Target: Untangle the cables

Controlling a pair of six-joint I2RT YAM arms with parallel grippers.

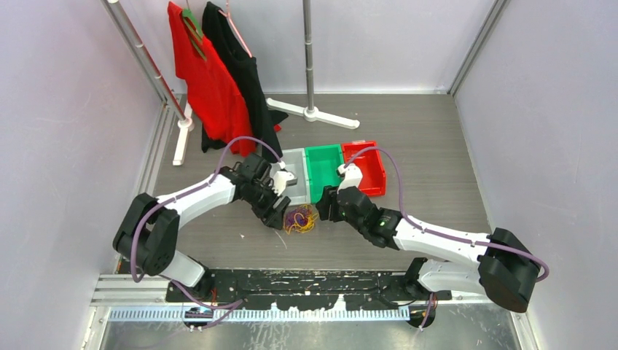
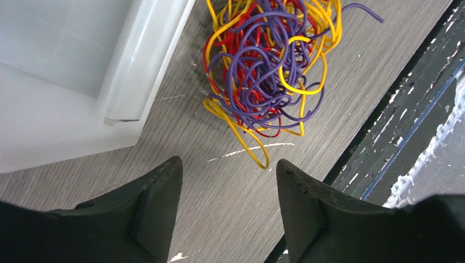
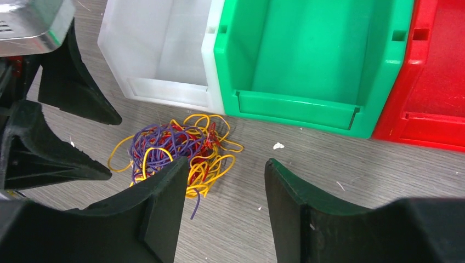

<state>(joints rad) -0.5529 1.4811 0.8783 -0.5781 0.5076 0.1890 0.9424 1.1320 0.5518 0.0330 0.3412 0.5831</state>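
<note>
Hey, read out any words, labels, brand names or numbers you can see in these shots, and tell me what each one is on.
No text can be read in any view.
The white bin, green bin and red bin show plain walls.
The cables, red shirt and black shirt show no print.

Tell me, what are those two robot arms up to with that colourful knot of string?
Two arms are bent over one tangled wad of yellow, purple and red cables lying on the table, just in front of a white bin, a green bin and a red bin. The left gripper and the right gripper hang on opposite sides of the wad, jaws apart, holding nothing. No strand has been pulled free yet.
</note>
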